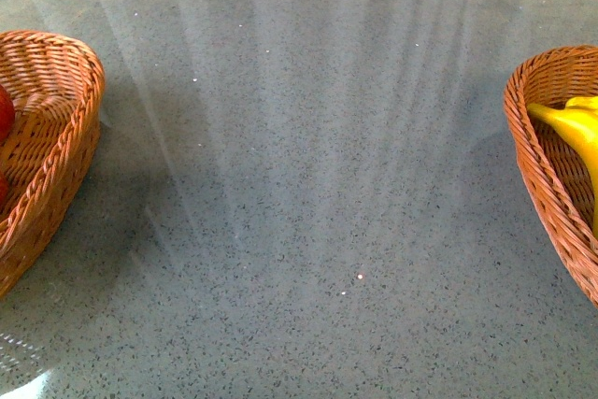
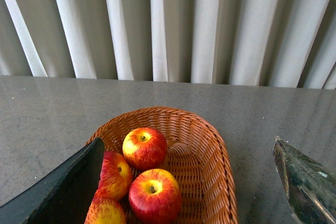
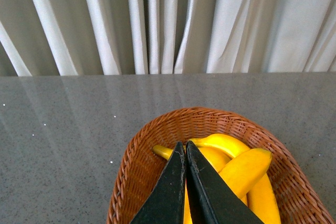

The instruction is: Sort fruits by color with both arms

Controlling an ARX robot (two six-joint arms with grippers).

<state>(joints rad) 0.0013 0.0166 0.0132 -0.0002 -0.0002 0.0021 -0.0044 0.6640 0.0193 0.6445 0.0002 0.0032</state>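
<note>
Front view: speckled grey stone worktop [image 1: 308, 193] bare between a woven orange wicker basket [image 1: 56, 147] on my left, red showing inside, and a matching wicker basket [image 1: 547, 175] on my right holding glossy yellow bananas [image 1: 572, 123]. Left wrist view: my left tool [image 2: 184, 182] spread wide, empty, above four red-and-yellow apples [image 2: 144, 148] in their basket. Right wrist view: my right tool [image 3: 186, 192] pressed shut, gripping nothing, over the bananas. Sorting looks finished; I'd best lift both arms straight up, clear of the basket rims.

A grey speckled table [image 1: 308, 184] carries two wicker baskets [image 1: 51, 137].
</note>
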